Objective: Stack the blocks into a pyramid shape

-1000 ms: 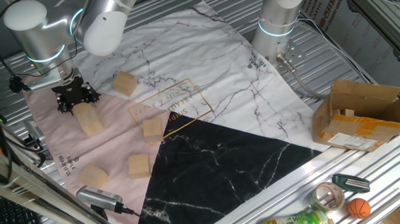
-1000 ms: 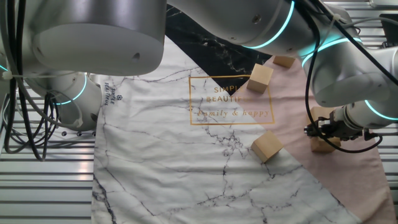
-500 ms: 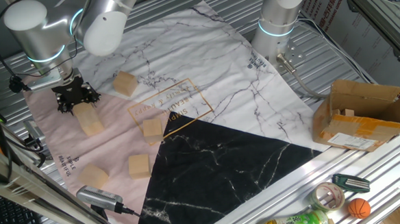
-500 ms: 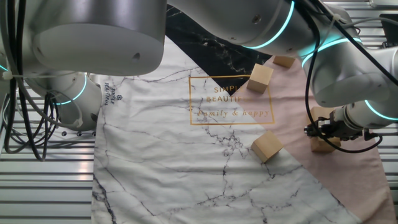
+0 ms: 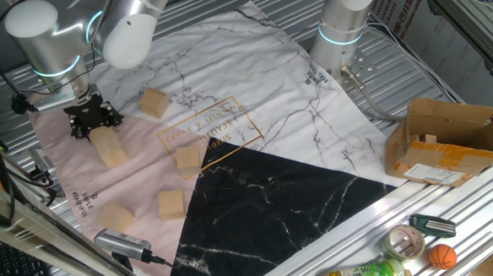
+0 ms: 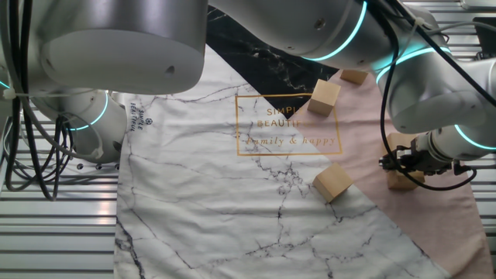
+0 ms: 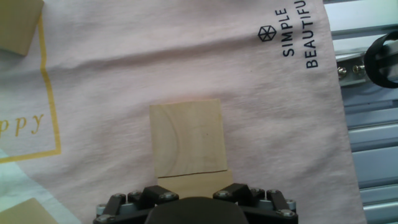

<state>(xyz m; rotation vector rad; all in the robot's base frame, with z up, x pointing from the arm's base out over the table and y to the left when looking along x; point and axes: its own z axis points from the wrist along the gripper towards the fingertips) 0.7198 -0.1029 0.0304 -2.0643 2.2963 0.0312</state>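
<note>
The end effector (image 5: pixel 93 122) sits low over two wooden blocks (image 5: pixel 108 146) lying end to end on the pink part of the mat (image 5: pixel 71 168); whether its fingers grip the near one cannot be seen. Bare pink mat lies on both sides of that pair in the hand view. Four more blocks stand well apart: one (image 5: pixel 153 103) toward the white marble part, one (image 5: pixel 188 160) on the gold frame print, two (image 5: pixel 171 204) near the counter's front edge. A second arm's base (image 5: pixel 345 27) and a cardboard box (image 5: pixel 446 140) stand on the far side, away from the blocks.
</note>
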